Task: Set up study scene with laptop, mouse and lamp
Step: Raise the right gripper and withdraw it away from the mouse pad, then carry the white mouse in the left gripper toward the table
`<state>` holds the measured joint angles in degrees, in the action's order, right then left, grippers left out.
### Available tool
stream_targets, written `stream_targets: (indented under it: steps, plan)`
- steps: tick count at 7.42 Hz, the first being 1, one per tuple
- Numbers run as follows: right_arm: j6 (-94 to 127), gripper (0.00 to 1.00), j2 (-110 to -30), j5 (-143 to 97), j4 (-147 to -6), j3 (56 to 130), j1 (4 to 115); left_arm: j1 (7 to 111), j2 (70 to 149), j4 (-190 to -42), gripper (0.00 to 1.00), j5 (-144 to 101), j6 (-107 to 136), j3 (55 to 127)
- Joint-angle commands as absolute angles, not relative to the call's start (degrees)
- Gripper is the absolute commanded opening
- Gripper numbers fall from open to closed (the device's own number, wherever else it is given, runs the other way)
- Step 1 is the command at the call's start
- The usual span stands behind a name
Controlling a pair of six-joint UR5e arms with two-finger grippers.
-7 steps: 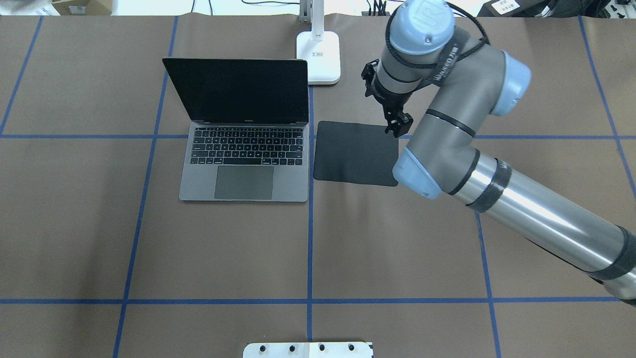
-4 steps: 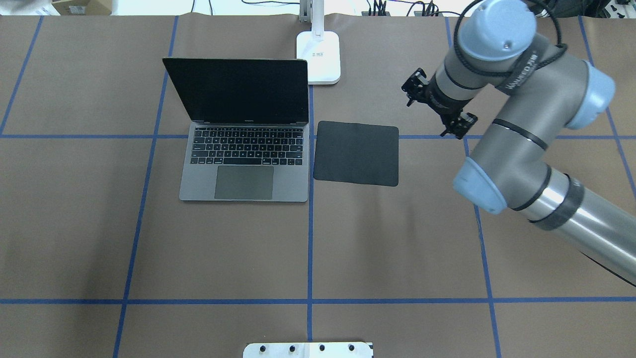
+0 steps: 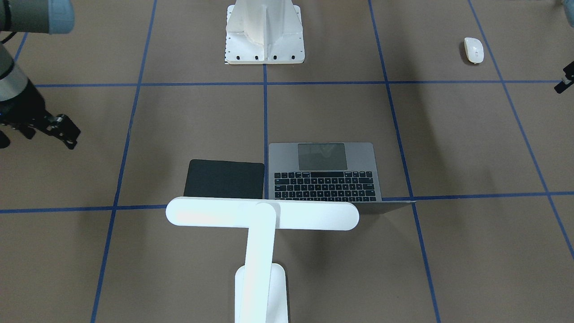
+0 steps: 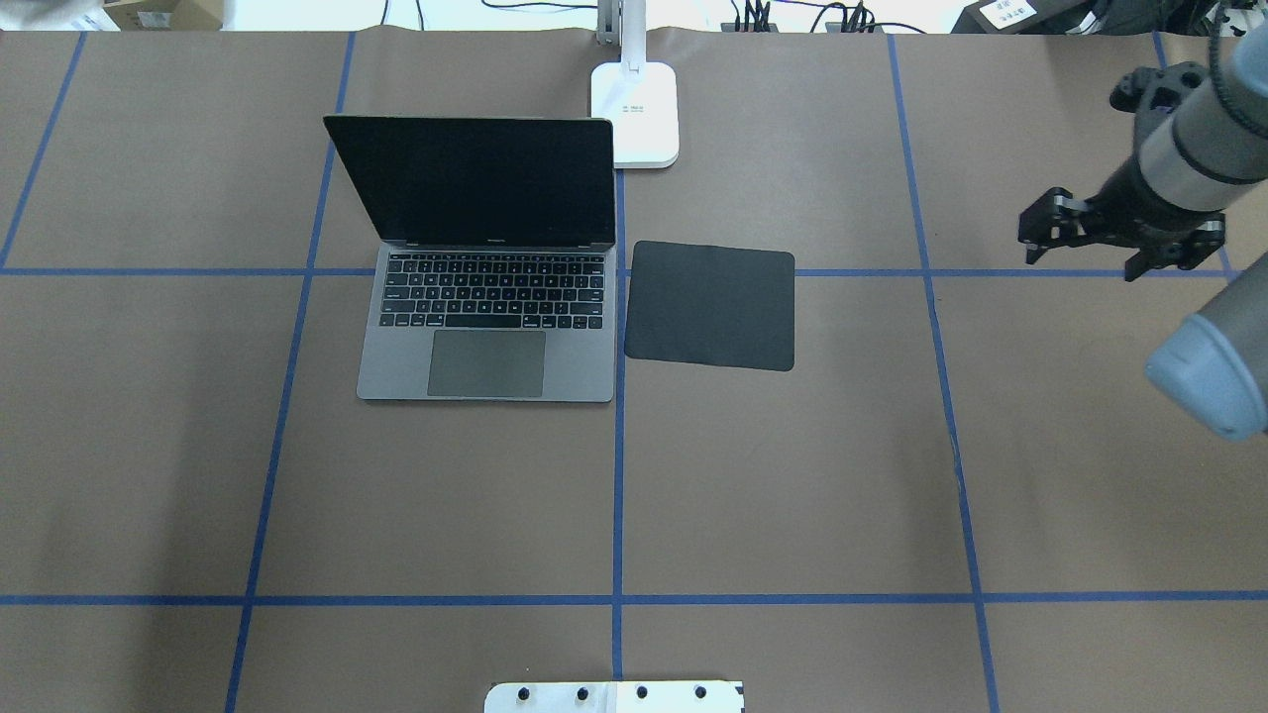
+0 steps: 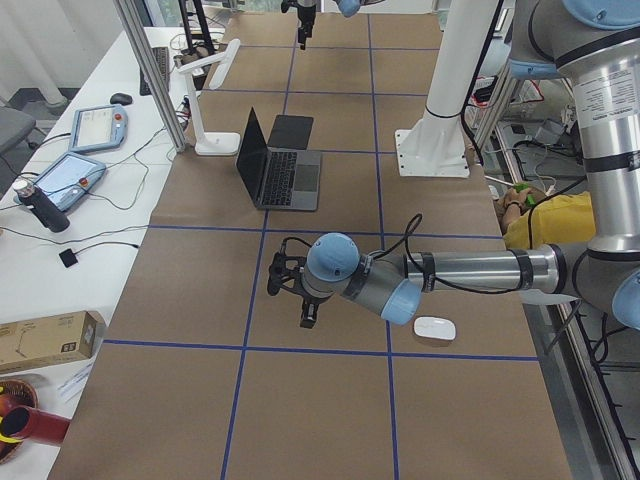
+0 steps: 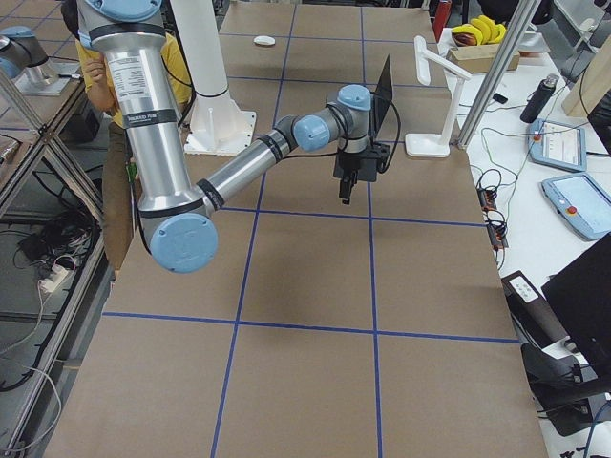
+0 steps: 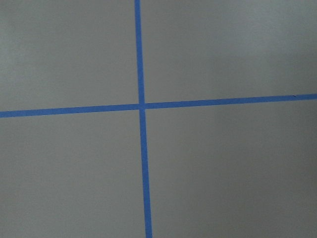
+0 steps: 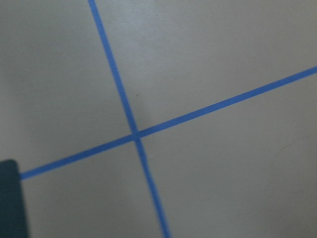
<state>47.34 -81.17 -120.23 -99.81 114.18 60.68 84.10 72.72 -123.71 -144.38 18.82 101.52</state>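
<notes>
The laptop (image 4: 485,337) stands open left of centre, screen dark. The lamp (image 3: 262,214) stands behind it; its base (image 4: 635,114) is at the far edge and its bar head hangs over the laptop's hinge. The mouse (image 3: 474,49) lies alone on the robot's left side, near the robot, out of the overhead view. My right gripper (image 4: 1082,248) hangs above bare table far right of the black pad (image 4: 710,305), jaws apart and empty. My left gripper (image 5: 295,305) hovers low a short way from the mouse (image 5: 435,327); it is open.
The white bolted pedestal (image 3: 264,31) stands at the robot's side of the table. Blue tape lines cross the brown table cover (image 4: 792,475). Both wrist views show only tape crossings; the right one catches a corner of the pad (image 8: 10,198).
My right arm has swung from the pad's far right corner out to the table's right side. The laptop, pad and lamp have not moved.
</notes>
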Motion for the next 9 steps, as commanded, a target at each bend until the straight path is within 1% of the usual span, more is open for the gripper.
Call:
stream_targets:
  steps: [1,2,4,5,7,9]
  plan:
    - [27.8,1.0,-90.1,-124.5,-99.6,114.3,69.8,70.4,66.9,-132.9,1.0,-135.2,30.5,103.7]
    - [22.6,1.0,-93.0,-125.6,-99.6,114.3,72.6,63.4,63.3,-135.0,1.0,-130.7,35.4,105.7]
    - [12.5,1.0,-97.5,-125.7,-99.6,114.3,76.4,56.5,54.3,-144.7,1.0,-128.3,37.8,105.7]
    - [8.3,1.0,-99.6,-126.4,-99.6,114.3,78.1,53.2,51.0,-148.6,1.0,-126.7,40.1,105.7]
    - [7.9,1.0,-99.8,-128.1,-99.6,113.9,78.8,47.7,48.1,-151.8,1.0,-126.2,45.1,105.6]
    - [8.0,1.0,-99.8,-128.1,-99.6,113.9,78.9,41.8,47.8,-152.3,1.0,-125.4,51.1,105.6]
